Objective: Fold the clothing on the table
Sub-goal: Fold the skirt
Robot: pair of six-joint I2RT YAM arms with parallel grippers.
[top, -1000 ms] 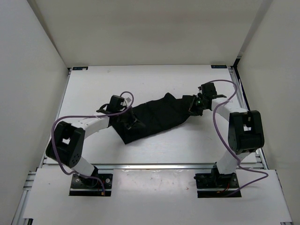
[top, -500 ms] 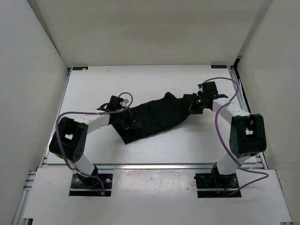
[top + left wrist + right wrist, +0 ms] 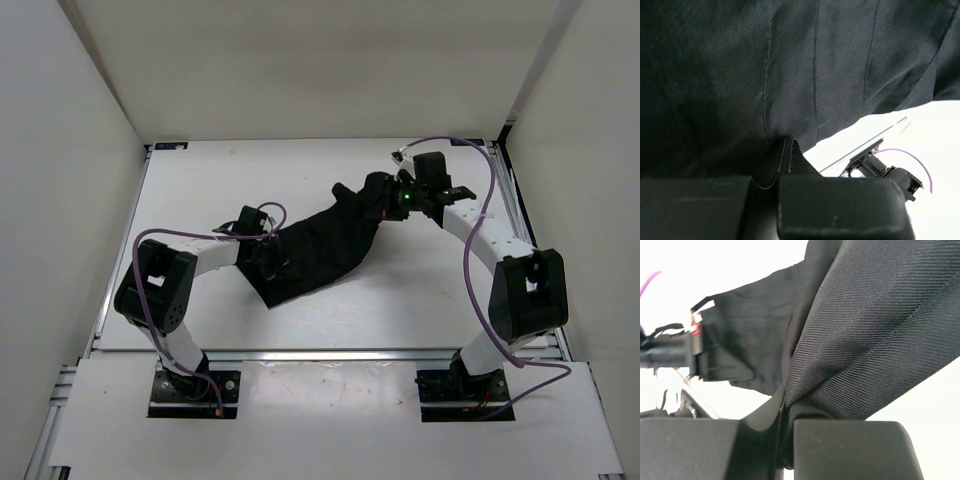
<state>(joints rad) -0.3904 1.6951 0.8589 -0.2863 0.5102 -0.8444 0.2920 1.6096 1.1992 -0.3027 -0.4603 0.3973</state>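
Clothing [image 3: 322, 242] black, matte, pleated, lying diagonally on white table [image 3: 200, 190], left pincer [image 3: 269, 262] pressing on it and right pincer [image 3: 384, 203] pinching an end

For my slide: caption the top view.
The clothing, pressed down by left gripper and pinched at one end by right gripper.

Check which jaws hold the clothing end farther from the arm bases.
The right gripper: its jaws pinch the clothing at its far end; the left gripper only presses on the cloth near the end nearer the bases.
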